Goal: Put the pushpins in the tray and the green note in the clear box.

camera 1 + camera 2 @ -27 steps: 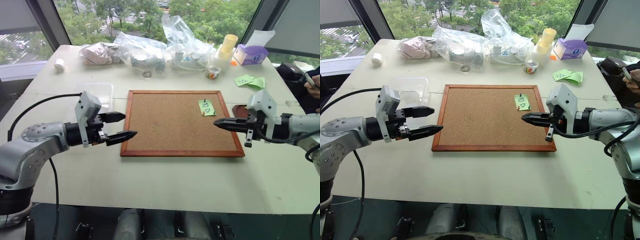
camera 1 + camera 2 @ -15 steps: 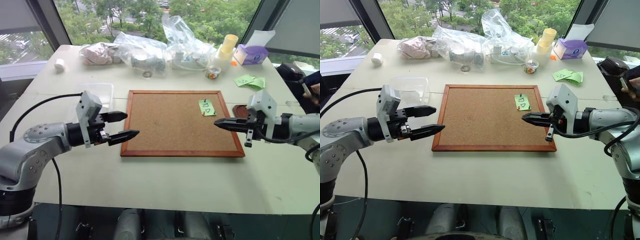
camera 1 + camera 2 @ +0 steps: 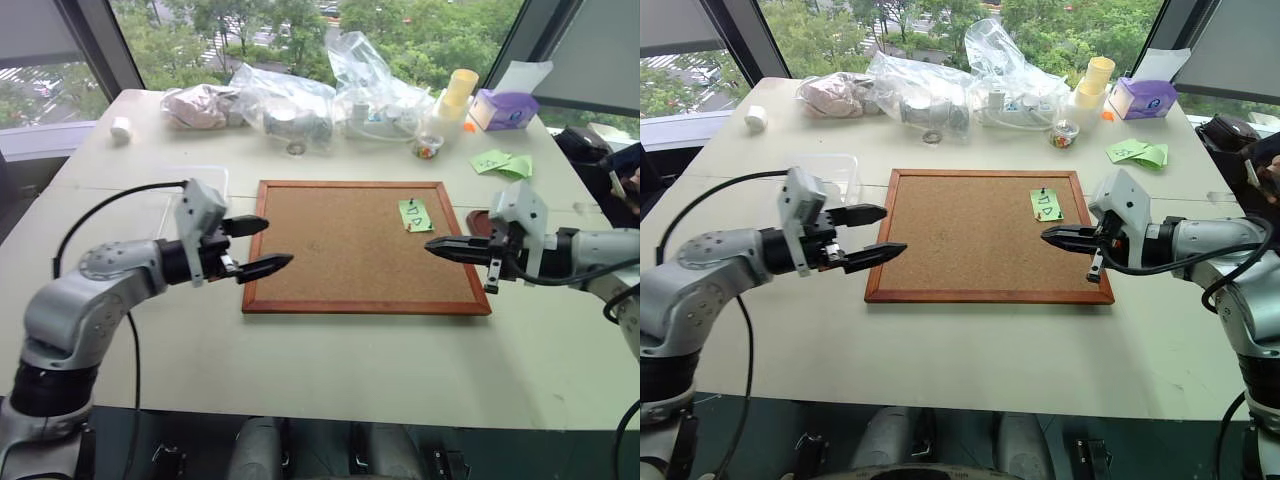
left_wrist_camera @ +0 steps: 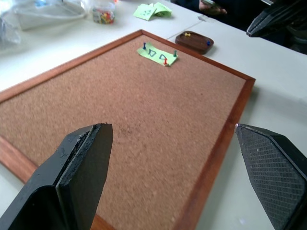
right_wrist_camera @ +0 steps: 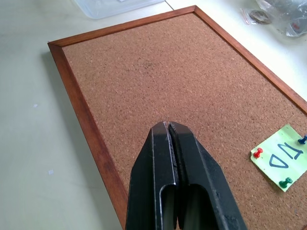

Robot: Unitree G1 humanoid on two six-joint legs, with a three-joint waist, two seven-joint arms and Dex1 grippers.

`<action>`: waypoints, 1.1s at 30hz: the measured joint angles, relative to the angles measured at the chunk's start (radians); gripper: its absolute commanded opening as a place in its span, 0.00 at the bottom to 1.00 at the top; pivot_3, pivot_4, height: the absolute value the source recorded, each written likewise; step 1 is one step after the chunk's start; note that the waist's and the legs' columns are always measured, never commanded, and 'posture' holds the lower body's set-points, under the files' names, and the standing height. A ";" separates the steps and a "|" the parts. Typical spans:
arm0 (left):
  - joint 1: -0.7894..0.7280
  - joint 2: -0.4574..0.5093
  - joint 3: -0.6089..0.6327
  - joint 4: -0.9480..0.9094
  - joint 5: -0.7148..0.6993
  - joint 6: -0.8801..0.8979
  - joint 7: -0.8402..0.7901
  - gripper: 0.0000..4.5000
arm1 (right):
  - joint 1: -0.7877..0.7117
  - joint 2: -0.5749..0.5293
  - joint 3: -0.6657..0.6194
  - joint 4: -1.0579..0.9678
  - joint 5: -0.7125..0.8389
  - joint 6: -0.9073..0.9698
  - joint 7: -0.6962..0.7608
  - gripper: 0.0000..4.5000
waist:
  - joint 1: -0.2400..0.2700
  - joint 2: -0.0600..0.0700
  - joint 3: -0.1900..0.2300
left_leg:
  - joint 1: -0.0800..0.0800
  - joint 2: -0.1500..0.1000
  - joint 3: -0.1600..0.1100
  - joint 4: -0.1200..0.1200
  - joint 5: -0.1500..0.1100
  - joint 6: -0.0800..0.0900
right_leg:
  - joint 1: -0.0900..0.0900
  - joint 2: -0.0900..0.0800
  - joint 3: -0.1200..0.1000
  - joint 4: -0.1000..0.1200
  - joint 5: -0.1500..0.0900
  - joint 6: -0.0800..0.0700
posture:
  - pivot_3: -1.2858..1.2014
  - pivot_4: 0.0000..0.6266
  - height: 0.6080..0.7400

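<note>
Bright daylight from windows, soft shadows, sharp focus

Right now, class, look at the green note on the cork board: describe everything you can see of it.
The green note is a small, light-green square of paper bearing dark hand-drawn marks, two of them triangle-like. It lies flat on the cork board, in the far corner toward the robot's right. Three pushpins hold it: a red one, a green one and a blue one, each near an edge. Neither hand touches it; the shut right hand hovers nearest.
</note>
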 measured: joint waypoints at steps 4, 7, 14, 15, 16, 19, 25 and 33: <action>-0.062 -0.071 -0.098 0.092 0.103 -0.103 -0.015 0.66 | -0.015 0.040 0.006 0.019 -0.022 -0.019 -0.033 0.00 | -0.001 0.000 0.000 | 0.001 0.000 0.001 0.000 0.000 0.000 | 0.000 0.000 0.000 0.000 0.000 0.000 | 0.52 0.24 1.00; -0.098 -0.134 -0.179 0.207 0.185 -0.194 -0.046 0.33 | -0.040 0.065 0.035 0.037 -0.057 -0.041 -0.061 0.00 | 0.000 0.000 0.000 | 0.001 0.000 0.002 0.000 0.000 0.000 | 0.001 0.001 0.000 0.000 0.000 0.000 | 0.52 0.24 1.00; -0.177 -0.219 -0.280 0.450 0.333 -0.364 -0.139 0.01 | -0.122 0.146 0.125 0.062 -0.126 -0.042 -0.126 0.00 | -0.002 0.000 0.000 | -0.002 0.000 0.003 0.000 0.000 0.000 | -0.002 0.001 0.000 0.001 0.000 0.000 | 0.52 0.24 1.00; -0.190 -0.232 -0.285 0.487 0.352 -0.387 -0.147 0.01 | -0.132 0.151 0.135 0.065 -0.134 -0.038 -0.139 0.00 | -0.001 0.000 0.000 | -0.002 0.000 0.003 0.000 0.000 0.000 | -0.002 0.001 -0.001 0.001 0.000 0.000 | 0.52 0.24 1.00; -0.205 -0.241 -0.296 0.520 0.372 -0.405 -0.152 0.01 | -0.143 0.163 0.139 0.071 -0.145 -0.032 -0.153 0.00 | -0.001 0.000 0.000 | -0.002 0.000 0.003 0.000 0.000 0.000 | -0.002 0.001 -0.001 0.001 0.000 0.000 | 0.52 0.24 1.00; -0.219 -0.268 -0.328 0.584 0.433 -0.451 -0.170 0.01 | -0.158 0.190 0.154 0.089 -0.177 -0.020 -0.197 0.00 | 0.000 0.000 0.000 | -0.003 0.000 0.003 0.000 0.000 0.000 | -0.002 0.001 -0.001 0.000 0.000 0.000 | 0.52 0.24 1.00; -0.186 -0.287 -0.356 0.628 0.500 -0.489 -0.181 0.01 | -0.169 0.236 0.179 0.098 -0.215 0.007 -0.258 0.00 | -0.003 0.000 0.000 | -0.004 0.000 0.003 0.000 0.000 0.000 | -0.005 0.001 -0.001 0.001 0.000 0.000 | 0.52 0.24 1.00; -0.146 -0.302 -0.335 0.621 0.526 -0.534 -0.166 0.00 | -0.360 0.371 0.220 0.390 -0.362 0.007 -0.433 0.28 | -0.010 0.002 -0.001 | -0.003 0.000 0.004 0.000 0.000 -0.001 | -0.004 0.001 -0.001 0.002 0.000 0.000 | 0.52 0.24 1.00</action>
